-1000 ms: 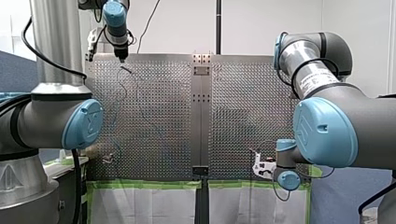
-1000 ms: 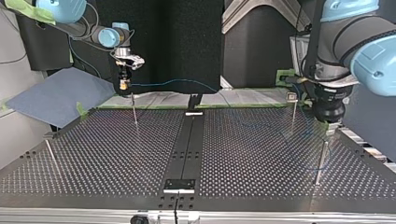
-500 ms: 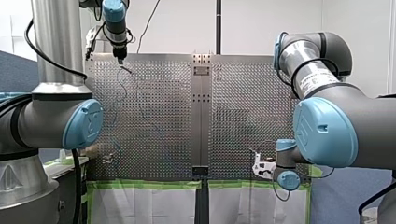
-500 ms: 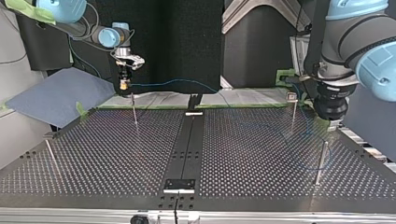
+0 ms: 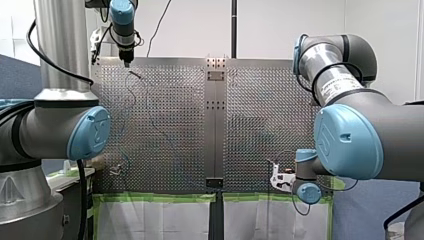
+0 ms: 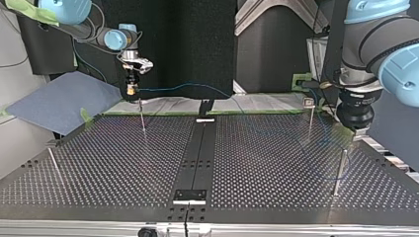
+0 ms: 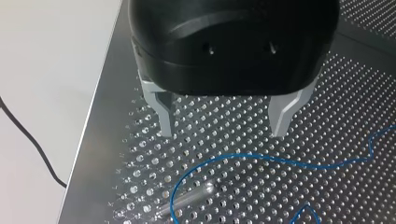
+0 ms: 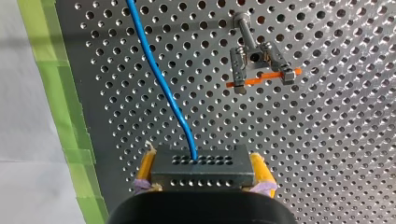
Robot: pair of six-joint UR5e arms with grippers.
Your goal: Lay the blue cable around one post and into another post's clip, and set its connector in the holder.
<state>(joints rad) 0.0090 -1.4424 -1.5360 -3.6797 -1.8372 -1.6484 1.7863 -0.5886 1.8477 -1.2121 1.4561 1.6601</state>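
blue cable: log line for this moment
left gripper: jaws open, empty | right gripper: jaws shut on connector | blue cable: looped round post

loc: robotics lab | perf. table (image 6: 123, 163); my left arm (image 5: 50, 130), my right arm (image 5: 350, 135); green tape (image 5: 150, 198); white wall (image 5: 280, 25)

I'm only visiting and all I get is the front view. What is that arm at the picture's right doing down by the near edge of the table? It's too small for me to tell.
Observer: The right wrist view shows my right gripper shut on a dark connector, with the blue cable coming out of it.
Operator: And the arm at the far end, is it holding something too?
Observer: No. In the left wrist view my left gripper is open, with nothing between its fingers.
Operator: Is the cable clipped in anywhere?
Observer: Not in the clip ahead of my right gripper. The cable passes beside it, apart.
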